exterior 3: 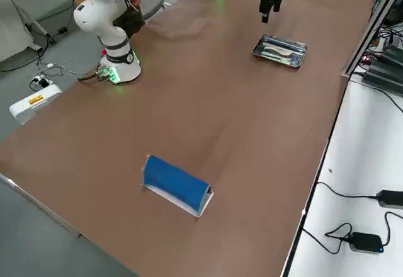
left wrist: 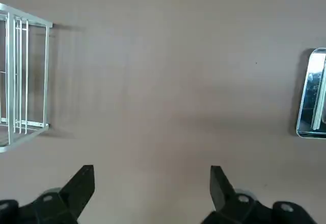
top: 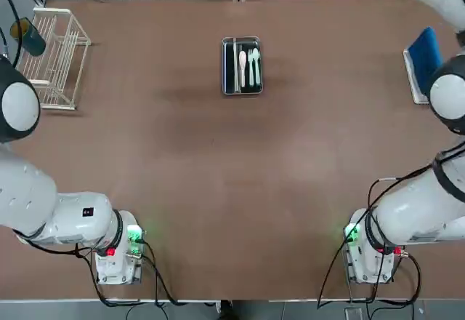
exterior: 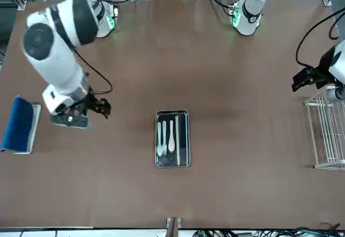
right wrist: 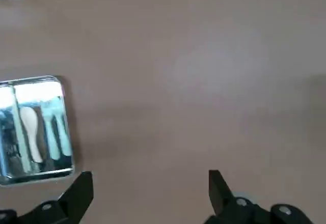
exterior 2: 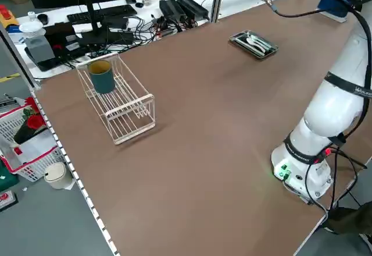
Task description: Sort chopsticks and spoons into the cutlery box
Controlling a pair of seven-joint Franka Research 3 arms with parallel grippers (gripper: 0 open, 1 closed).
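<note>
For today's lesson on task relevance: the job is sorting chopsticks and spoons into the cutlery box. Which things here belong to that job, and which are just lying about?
Belong to the job:
- cutlery box, mid-table at the far side
- spoons, lying inside it
- chopsticks, a slim line beside the spoons

Just lying about:
- white wire rack with a cup in it
- blue-topped holder near the table's edge

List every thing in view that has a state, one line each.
cutlery box: flat on the table, holding cutlery
spoons: lying side by side inside the box
left gripper: open, empty
right gripper: open, empty
wire rack: upright, with a cup in it
cup: upright
</note>
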